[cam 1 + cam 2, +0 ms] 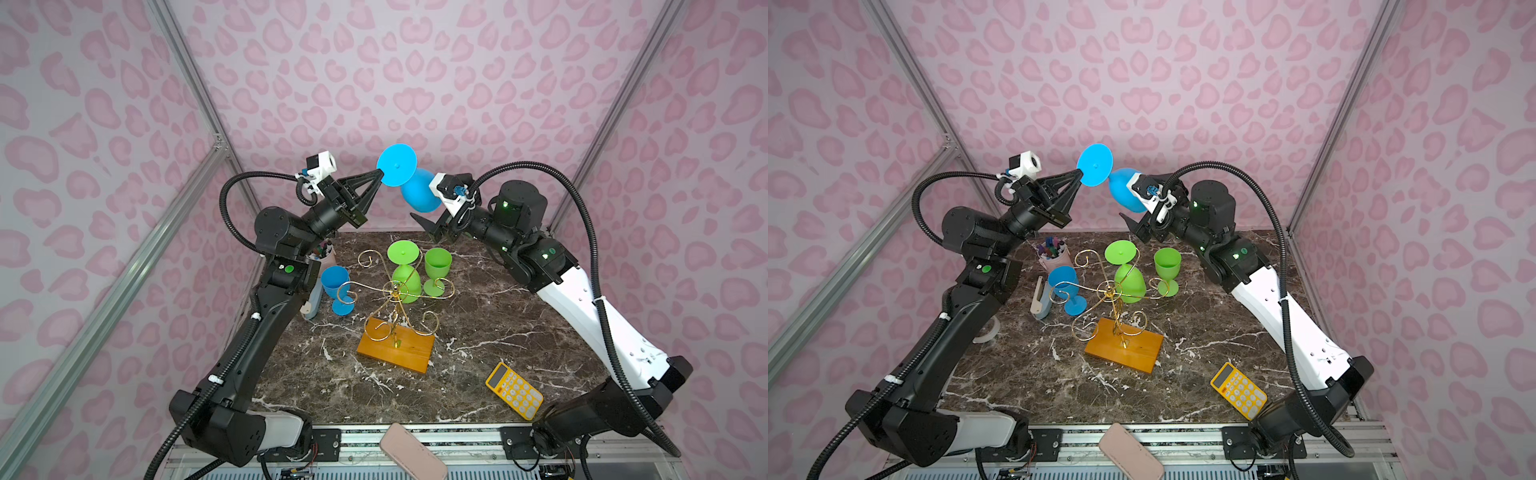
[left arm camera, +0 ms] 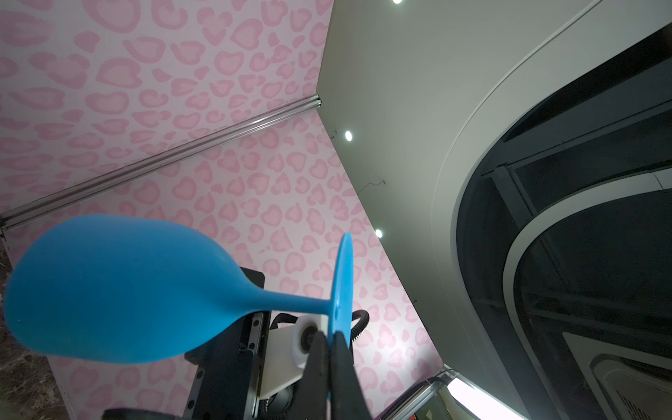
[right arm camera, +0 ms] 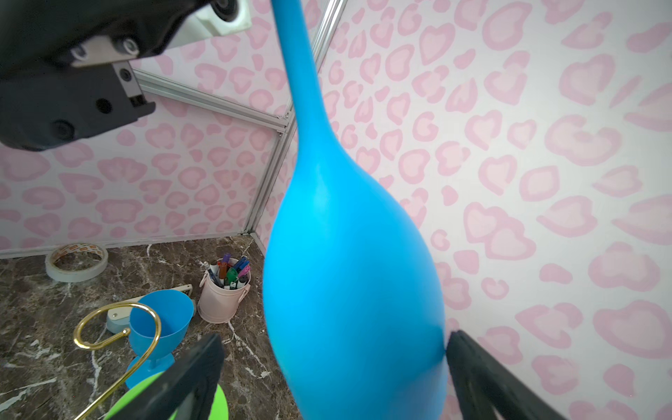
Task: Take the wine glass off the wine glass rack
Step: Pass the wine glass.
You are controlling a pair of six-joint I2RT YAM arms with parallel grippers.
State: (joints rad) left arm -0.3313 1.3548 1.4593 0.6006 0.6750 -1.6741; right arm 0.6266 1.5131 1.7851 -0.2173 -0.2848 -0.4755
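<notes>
A blue wine glass (image 1: 419, 195) (image 1: 1121, 187) hangs in the air above the far edge of the table, tilted with its foot disc uppermost. My left gripper (image 1: 379, 173) (image 1: 1079, 173) (image 2: 329, 334) is shut on the rim of that foot disc. The right gripper (image 3: 332, 340) (image 1: 430, 210) is open and straddles the glass's bowl (image 3: 352, 291). One finger touches the bowl and the other stands apart from it. Below, the wine glass rack (image 1: 399, 353) (image 1: 1125, 345) stands mid-table, with a green wine glass (image 1: 405, 278) (image 1: 1129, 282) hanging upside down from one arm.
A green glass (image 1: 437, 270) and a blue glass (image 1: 336, 286) (image 3: 160, 327) stand upright beside the rack. A pink pen pot (image 3: 225, 291) and a tape roll (image 3: 76, 262) sit at the far left. A yellow calculator (image 1: 514, 390) lies near right, a pink phone (image 1: 411, 451) at the front edge.
</notes>
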